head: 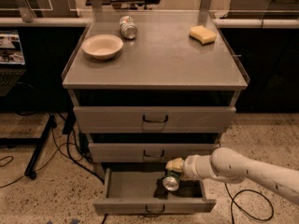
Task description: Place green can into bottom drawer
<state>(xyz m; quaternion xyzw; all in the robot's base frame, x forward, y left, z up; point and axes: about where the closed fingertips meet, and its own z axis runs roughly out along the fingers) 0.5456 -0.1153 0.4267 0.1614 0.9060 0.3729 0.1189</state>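
Above bottom drawer (135,205): tool (174,171) with green can (171,182).

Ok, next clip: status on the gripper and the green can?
Gripper above the open bottom drawer, right at the green can. Can above the drawer space, tilted, silver end toward camera. Nothing seen blocking.

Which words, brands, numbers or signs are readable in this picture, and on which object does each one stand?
None can be read.
On the green can, by the gripper at the open bottom drawer: label print too blurred.
On the silver can lying on the cabinet top: red markings, too blurred.
On the screen at the left edge: too small.
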